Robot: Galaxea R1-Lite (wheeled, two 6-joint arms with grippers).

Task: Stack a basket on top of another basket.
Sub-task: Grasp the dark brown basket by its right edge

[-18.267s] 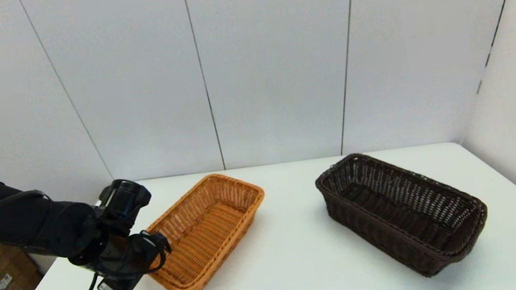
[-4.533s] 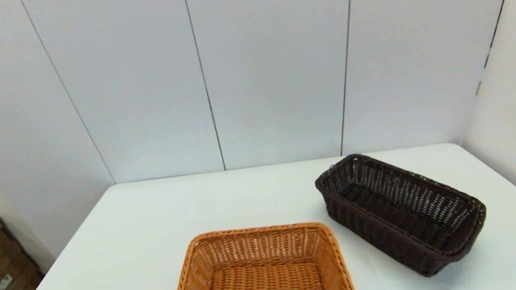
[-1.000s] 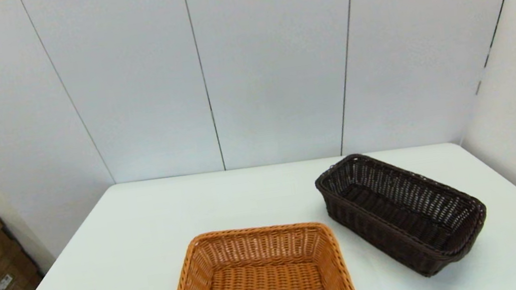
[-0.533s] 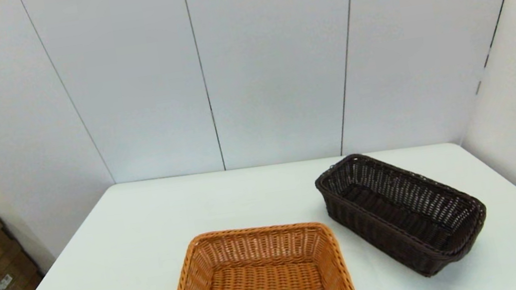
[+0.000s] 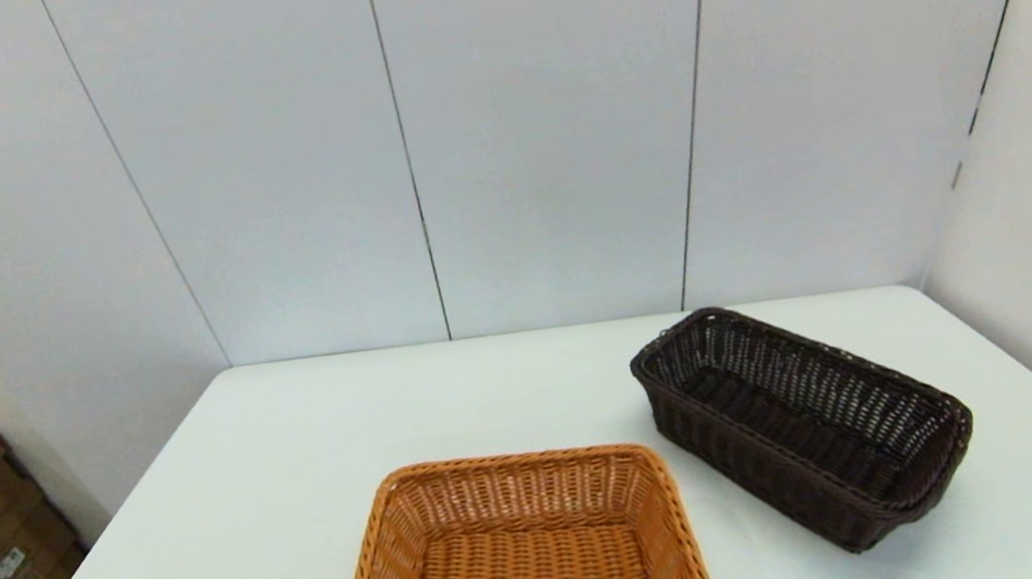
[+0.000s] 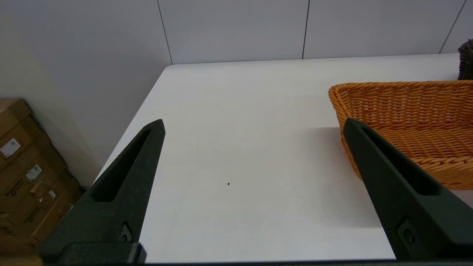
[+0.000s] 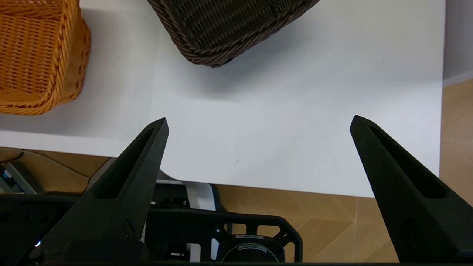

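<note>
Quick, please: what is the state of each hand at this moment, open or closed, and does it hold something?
Left hand: open, holding nothing, over the table beside the orange basket.
Right hand: open, holding nothing, near the dark basket.

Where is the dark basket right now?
In the head view the dark basket sits on the table's right side, set at an angle, just right of and behind the orange basket, not touching it.

Light: bright and even from overhead, as I see it.
Shadows: soft, short ones beside the dark basket (image 5: 802, 421) and orange basket (image 5: 523, 556) on the white table (image 5: 281, 484).
Glare: I see faint sheen only.
Focus: sharp in all three views.
</note>
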